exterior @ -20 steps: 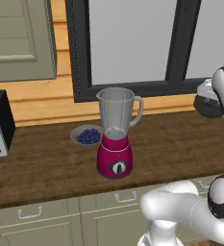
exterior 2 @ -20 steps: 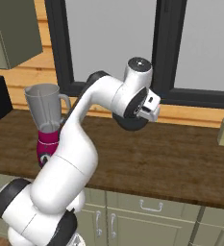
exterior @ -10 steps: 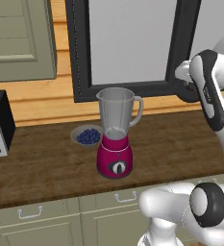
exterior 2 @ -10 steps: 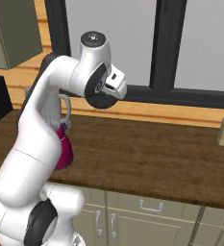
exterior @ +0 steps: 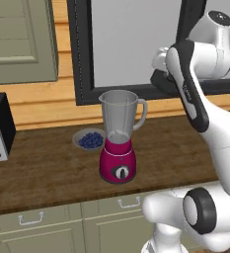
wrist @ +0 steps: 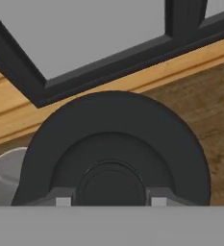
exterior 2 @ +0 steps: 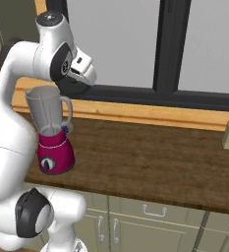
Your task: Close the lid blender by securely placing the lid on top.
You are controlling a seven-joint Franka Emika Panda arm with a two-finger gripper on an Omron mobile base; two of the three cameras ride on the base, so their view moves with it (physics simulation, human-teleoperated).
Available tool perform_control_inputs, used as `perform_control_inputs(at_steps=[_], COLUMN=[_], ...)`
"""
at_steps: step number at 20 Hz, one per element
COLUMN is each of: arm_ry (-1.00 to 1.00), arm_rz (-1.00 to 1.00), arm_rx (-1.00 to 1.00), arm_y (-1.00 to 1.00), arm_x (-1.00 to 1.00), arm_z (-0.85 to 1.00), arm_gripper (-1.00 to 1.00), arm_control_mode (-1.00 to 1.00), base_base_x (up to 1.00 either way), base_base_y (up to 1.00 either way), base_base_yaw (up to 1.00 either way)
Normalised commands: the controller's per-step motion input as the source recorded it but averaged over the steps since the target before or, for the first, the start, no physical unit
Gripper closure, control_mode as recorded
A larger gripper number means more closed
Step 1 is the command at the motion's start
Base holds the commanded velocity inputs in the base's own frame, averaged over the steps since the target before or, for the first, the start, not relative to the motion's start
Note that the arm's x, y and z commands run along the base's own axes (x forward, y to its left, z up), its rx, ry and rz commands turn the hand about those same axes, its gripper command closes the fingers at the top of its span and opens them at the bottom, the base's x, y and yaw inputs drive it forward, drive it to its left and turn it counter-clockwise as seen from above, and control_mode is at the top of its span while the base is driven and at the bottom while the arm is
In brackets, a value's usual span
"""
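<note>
I am carrying the lid (wrist: pixel 116 144) toward the blender (exterior: pixel 118 139). In the hand view the hand (wrist: pixel 107 199) is clamped on the lid's central knob, the dark disc spreading wide just ahead of the tips. The blender stands on the table (exterior: pixel 52 170), its jar open at the top, a bowl of blueberries (exterior: pixel 90 140) just beside it on its left.

From the left base view the hand (exterior: pixel 162 79) hangs to the right of the jar's mouth and somewhat above it; in the right base view it (exterior 2: pixel 75 83) sits close over the rim. The jar's grey rim shows at the lower left of the hand view, so the lid is not yet centred.

Next I judge: slide further over the mouth, level the lid, then lower and press.

Compared with half a second ago, the arm has swung nearer the jar.
</note>
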Motion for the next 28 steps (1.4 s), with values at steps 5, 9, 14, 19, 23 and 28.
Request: perform_control_inputs(at_steps=[5,9,14,19,23,28], arm_ry=[0.04,0.07,0.12,0.19,0.18,0.05], arm_rz=[0.0,0.0,0.0,0.0,0.0,0.0], arm_rx=[0.0,0.0,0.0,0.0,0.0,0.0], arm_y=[0.79,0.7,0.67,0.49,0.26,0.1], arm_x=[0.0,0.0,0.03,0.11,0.22,0.22], arm_z=[0.2,0.05,0.01,0.0,-0.02,-0.09], arm_gripper=[1.0,1.0,1.0,1.0,1.0,1.0], arm_control_mode=[-1.0,-1.0,-1.0,-1.0,-1.0,-1.0], base_base_x=[0.0,0.0,0.0,0.0,0.0,0.0], base_base_y=[0.0,0.0,0.0,0.0,0.0,0.0], base_base_yaw=[0.0,0.0,0.0,0.0,0.0,0.0])
